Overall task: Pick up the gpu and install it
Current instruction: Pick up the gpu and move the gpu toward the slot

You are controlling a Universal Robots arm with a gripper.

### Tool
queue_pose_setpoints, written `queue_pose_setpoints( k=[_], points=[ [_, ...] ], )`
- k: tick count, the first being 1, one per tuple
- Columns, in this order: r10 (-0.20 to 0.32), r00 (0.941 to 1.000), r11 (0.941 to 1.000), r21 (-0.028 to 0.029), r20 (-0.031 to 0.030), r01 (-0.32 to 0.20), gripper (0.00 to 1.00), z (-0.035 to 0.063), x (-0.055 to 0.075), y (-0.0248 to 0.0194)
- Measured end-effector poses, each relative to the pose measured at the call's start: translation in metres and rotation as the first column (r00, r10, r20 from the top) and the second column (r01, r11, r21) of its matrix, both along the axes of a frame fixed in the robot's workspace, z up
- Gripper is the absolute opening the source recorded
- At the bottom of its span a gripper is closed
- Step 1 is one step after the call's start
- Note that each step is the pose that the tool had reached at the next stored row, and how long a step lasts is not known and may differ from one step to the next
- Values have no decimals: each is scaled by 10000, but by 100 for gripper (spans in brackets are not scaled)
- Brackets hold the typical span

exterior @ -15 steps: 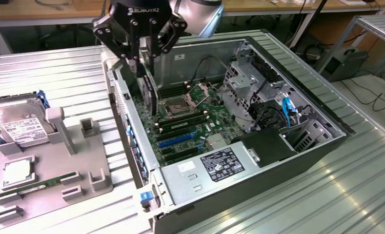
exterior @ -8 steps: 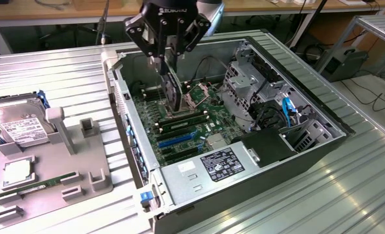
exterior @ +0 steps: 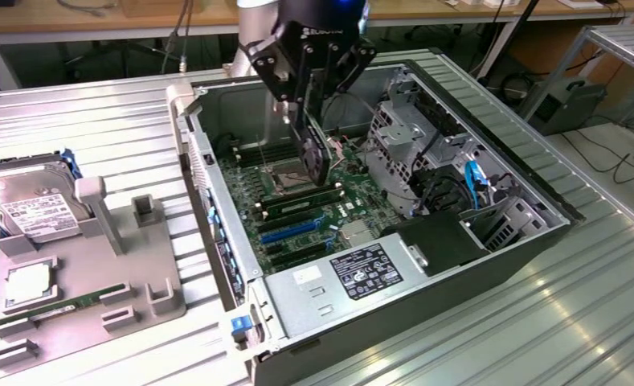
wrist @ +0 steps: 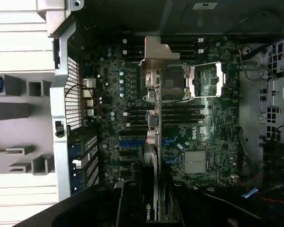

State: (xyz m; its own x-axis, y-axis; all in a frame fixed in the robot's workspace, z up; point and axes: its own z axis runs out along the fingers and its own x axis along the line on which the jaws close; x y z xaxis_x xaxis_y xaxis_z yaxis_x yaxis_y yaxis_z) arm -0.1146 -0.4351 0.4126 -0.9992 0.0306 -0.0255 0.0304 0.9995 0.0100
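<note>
Installation step, carry phase still under way. The claw [exterior: 308, 100] is closed to a middling width on the gpu [exterior: 317, 157], gripping the black card by its upper edge so that it hangs on edge inside the open computer case [exterior: 477, 112], above the motherboard [exterior: 306, 213] and clear of it. In the wrist view the card appears edge-on, its silvery end bracket [wrist: 156, 54] pointing toward the case's perforated rear wall [wrist: 73, 94], and its lower edge lying over the region of the processor socket [wrist: 180, 82] and the blue expansion slots [wrist: 130, 142]; it is not yet lined up with any slot. The card is not yet seated. As a judgement, seating calls for the connector edge to be parallel to a blue slot and directly over it, the bracket meeting the rear wall's opening, and a straight push without tilt, since cables and a drive cage [exterior: 402, 145] stand close by inside the case. Outside the case, on the worktop [exterior: 81, 112], a grey fixture [exterior: 124, 265] carries the hard drive [exterior: 33, 209] and memory stick [exterior: 65, 305].
</note>
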Motion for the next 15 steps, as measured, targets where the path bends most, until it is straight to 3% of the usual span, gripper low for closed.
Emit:
queue_pose_setpoints(
  k=[1,5,7,13,15],
  points=[
    [2,10000,10000,1,-38,-1,26,-25,91,-2],
    [19,9998,10000,1,-216,-19,26,-57,241,-4],
    [63,9993,10000,2,-355,-63,26,-82,344,-4],
    [182,9991,9998,3,-371,-182,26,-156,473,-4],
    [184,9991,9998,37,-371,-183,26,-162,476,-4]
  ],
)
